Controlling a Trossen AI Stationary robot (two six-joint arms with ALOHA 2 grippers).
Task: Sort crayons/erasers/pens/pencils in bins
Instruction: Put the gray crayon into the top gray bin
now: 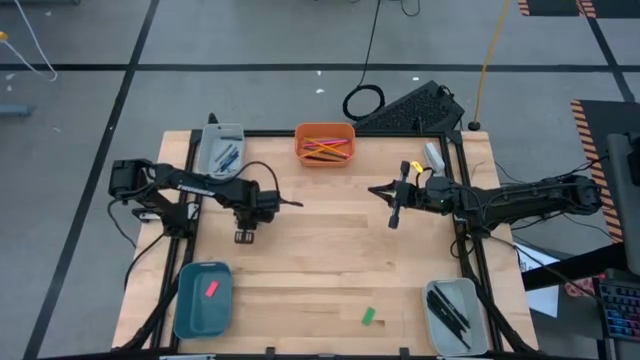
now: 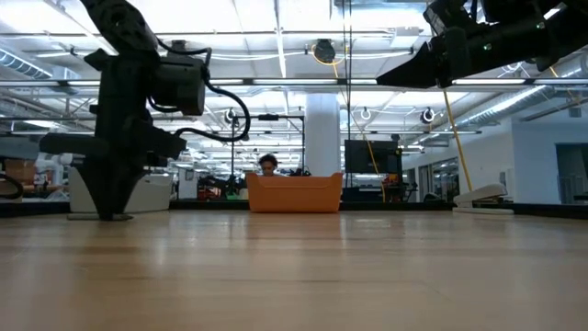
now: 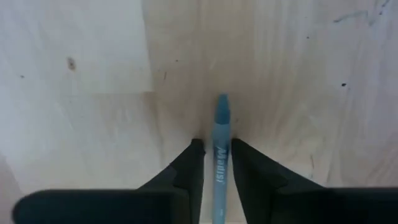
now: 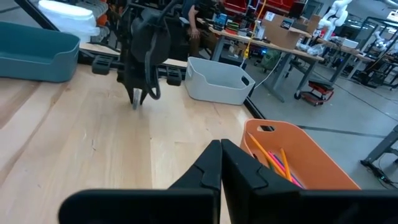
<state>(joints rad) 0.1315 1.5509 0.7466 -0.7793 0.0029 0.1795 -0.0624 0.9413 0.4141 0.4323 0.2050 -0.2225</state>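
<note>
My left gripper [image 1: 244, 236] points down over the table's left middle, closing on a blue crayon [image 3: 221, 134]. My right gripper [image 1: 384, 190] hovers shut and bare right of centre, well above the wood, near the orange bin [image 1: 325, 143] of bright pencils [image 1: 327, 148]. A pale bin [image 1: 222, 148] at the far left holds bluish crayons. The teal bin [image 1: 204, 298] at the near left holds a pink eraser [image 1: 211, 289]. A pale bin [image 1: 455, 315] at the near right holds black pens [image 1: 450, 312]. A green eraser [image 1: 368, 316] lies flat on the wood. My left gripper has the blue crayon's printed wrapper [image 3: 220, 163] between its two fingers, which come from above and point down. The crayon lies flat on the wood, across the downward-pointing fingers.
Bare wood spreads across the table's middle [image 1: 320, 250]. A black frame rail [image 1: 465, 250] runs along the right side under my right arm. A keyboard [image 1: 410, 108] and a coiled cable [image 1: 363, 101] lie beyond the far edge. A person [image 2: 267, 164] shows far behind the orange bin [image 2: 294, 193].
</note>
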